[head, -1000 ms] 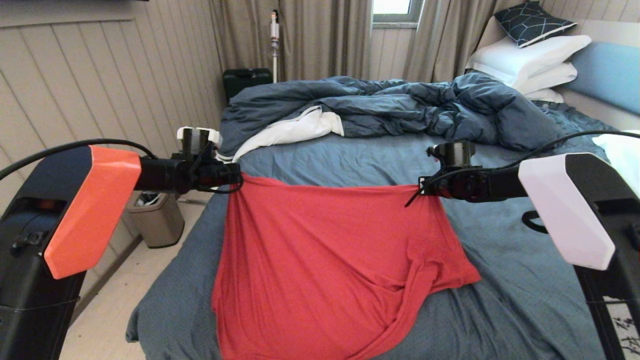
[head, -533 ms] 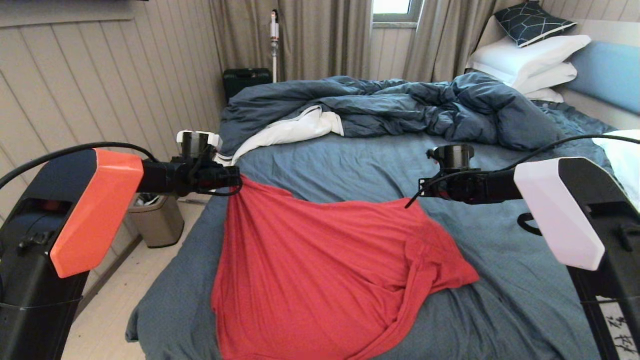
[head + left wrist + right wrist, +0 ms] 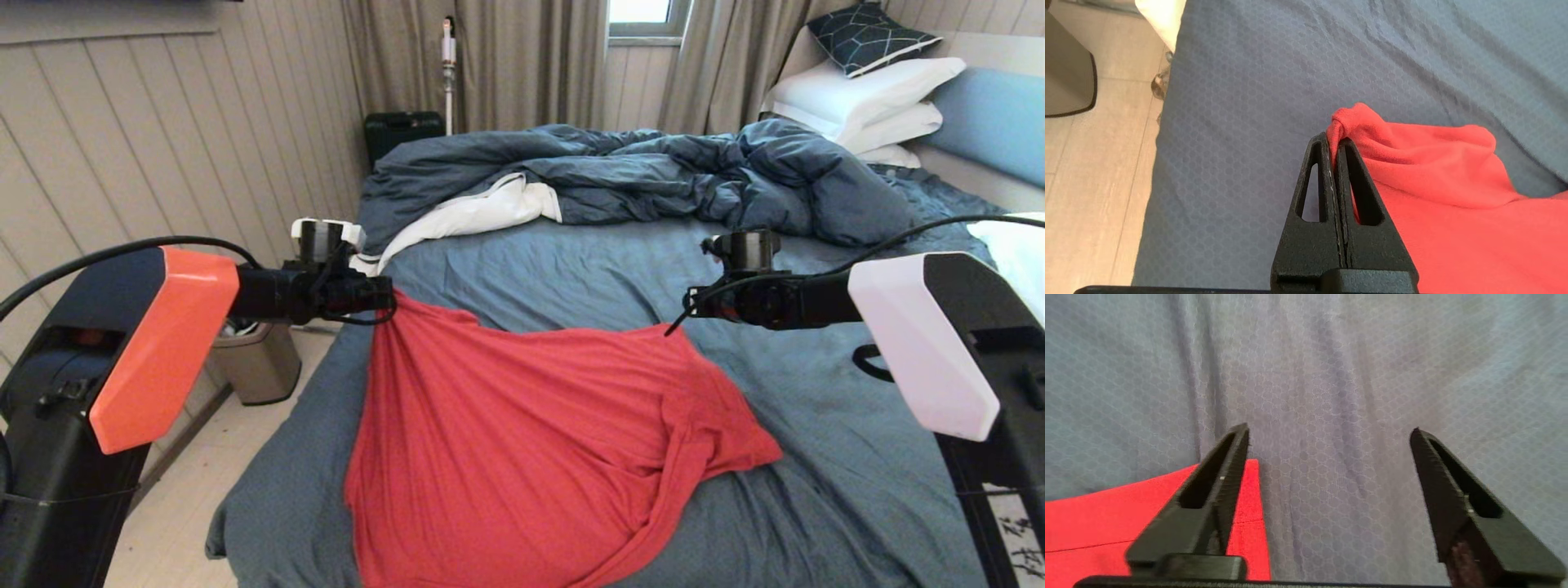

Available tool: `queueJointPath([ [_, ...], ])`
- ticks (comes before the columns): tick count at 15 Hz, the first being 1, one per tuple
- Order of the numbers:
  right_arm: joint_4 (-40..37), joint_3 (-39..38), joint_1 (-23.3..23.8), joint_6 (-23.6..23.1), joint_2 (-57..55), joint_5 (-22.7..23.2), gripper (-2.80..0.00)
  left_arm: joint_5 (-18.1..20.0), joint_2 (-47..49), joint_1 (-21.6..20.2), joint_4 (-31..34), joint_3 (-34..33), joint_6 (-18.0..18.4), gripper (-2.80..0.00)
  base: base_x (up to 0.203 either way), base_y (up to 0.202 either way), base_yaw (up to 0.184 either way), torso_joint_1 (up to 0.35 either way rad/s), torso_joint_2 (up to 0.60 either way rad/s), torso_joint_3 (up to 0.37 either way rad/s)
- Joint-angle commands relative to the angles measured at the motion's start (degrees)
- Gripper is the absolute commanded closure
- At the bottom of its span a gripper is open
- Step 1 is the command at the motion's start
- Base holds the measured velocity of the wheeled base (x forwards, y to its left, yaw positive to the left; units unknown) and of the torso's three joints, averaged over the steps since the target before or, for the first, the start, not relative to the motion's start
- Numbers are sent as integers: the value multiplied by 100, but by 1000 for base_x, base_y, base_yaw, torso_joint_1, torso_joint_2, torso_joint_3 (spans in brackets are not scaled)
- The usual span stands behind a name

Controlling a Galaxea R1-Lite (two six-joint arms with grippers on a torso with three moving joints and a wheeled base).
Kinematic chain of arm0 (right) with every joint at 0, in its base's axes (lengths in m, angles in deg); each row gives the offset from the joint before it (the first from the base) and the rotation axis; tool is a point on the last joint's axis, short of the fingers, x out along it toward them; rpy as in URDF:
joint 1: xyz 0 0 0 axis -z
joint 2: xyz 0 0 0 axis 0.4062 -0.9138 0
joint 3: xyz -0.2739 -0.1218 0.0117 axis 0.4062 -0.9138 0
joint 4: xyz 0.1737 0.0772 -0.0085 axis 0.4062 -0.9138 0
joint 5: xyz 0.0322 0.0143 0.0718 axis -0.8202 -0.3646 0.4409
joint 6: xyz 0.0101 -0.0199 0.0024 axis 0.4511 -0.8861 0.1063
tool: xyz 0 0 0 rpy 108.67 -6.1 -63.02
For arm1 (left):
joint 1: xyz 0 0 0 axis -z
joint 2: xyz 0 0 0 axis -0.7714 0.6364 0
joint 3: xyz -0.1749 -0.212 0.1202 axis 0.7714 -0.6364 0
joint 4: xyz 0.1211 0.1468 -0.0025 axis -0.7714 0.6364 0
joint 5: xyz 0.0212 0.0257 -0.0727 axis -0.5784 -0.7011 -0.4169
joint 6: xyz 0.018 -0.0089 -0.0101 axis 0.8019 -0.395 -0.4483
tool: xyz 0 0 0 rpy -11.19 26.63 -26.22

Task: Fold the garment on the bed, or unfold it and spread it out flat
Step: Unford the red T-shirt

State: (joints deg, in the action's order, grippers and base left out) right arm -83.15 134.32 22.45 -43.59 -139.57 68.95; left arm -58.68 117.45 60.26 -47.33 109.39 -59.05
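Treat the left gripper as the working one: clenched tight on the far left corner of the T-shirt, with a small knot of red cloth poking out past the fingertips, held up off the sheet near the left edge of the bed. Lower that corner gently toward the sheet, pulling slightly outward and away from the robot so the far hem draws straight, and only then let go; probably best not to drop it from height, since thin jersey tends to bunch where it lands. Leave the right gripper as found, fingers spread wide and holding nothing, hovering above the bed with the far right corner of the shirt lying on the sheet just under its inner finger. Expect that corner to drag if the left pull is too strong, so ease off as soon as the hem looks taut.

Plain bright red, no print, thin and soft, lying across the near half of the bed and running out of the head view at the bottom. Raised at the far left corner, with fine ridges fanning down from the grip; sagging in a shallow curve along the far hem toward the right corner. Twisted into a thick fold on the near right side, so not yet flat there. Well apart from the rumpled duvet and the pillows at the far end
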Motion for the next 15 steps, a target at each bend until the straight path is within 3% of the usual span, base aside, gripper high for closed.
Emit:
queueJointPath([
  [1,5,-13,-4,1,91,-8,-280,-10,26,-2,-29,2,-5,0,0,0,0,0,0,0],
  [7,14,-58,2,10,82,-8,-280,-46,52,-2,57,2,31,0,0,0,0,0,0,0],
  [8,14,-74,2,10,82,-8,-280,-37,61,-2,66,2,39,-280,0,0,0,0,0,0],
  [15,-8,-235,-12,29,326,10,-280,-45,-167,-13,77,-4,23,-280,0,0,0,0,0,0],
])
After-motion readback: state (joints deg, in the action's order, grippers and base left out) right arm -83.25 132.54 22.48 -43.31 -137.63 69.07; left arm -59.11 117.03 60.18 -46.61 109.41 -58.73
